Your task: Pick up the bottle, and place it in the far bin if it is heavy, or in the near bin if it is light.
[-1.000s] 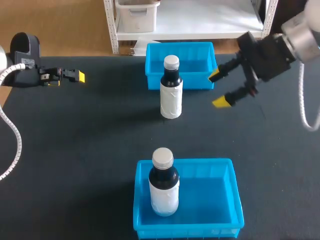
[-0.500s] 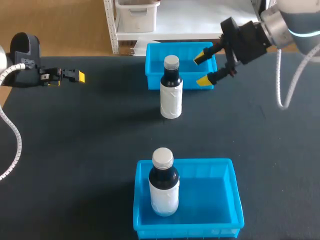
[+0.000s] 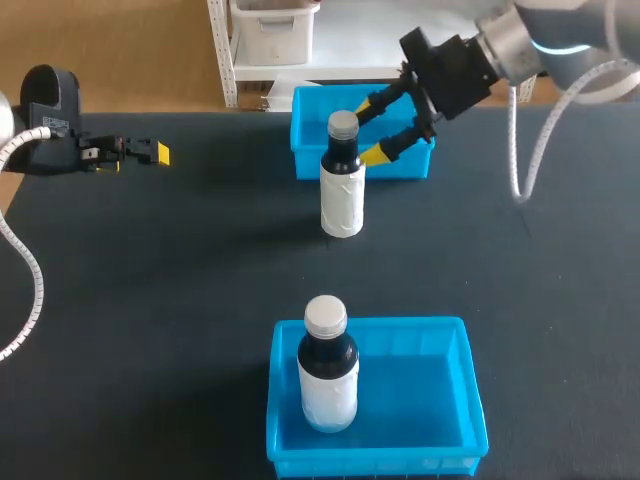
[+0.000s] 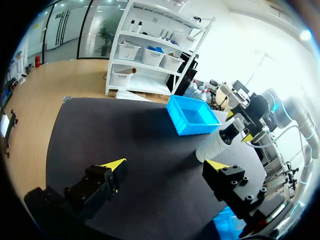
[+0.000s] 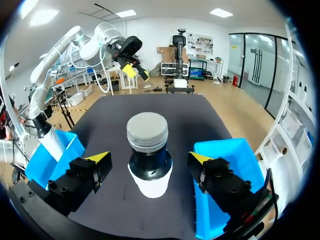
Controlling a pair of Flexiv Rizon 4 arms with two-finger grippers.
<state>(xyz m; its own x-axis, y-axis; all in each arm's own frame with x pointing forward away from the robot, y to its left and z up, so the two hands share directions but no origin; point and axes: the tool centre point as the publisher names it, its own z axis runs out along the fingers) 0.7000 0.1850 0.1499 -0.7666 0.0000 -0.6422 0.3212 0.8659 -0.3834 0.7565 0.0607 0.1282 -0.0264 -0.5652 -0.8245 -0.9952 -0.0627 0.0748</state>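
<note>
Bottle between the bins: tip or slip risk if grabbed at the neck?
Probably tippy: the bottle stands tall on a narrow base, and the right gripper is level with its neck, so a push could topple it. It looks rigid, unlikely to crush. Weight can't be judged.

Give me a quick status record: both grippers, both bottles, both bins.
Right gripper: open, level with the neck of the table bottle, not touching it
Left gripper: open, empty, at the table's left side
Table bottle: upright on the table, just in front of the far bin
Second bottle: upright inside the near bin
Far bin: no bottle seen inside
</note>
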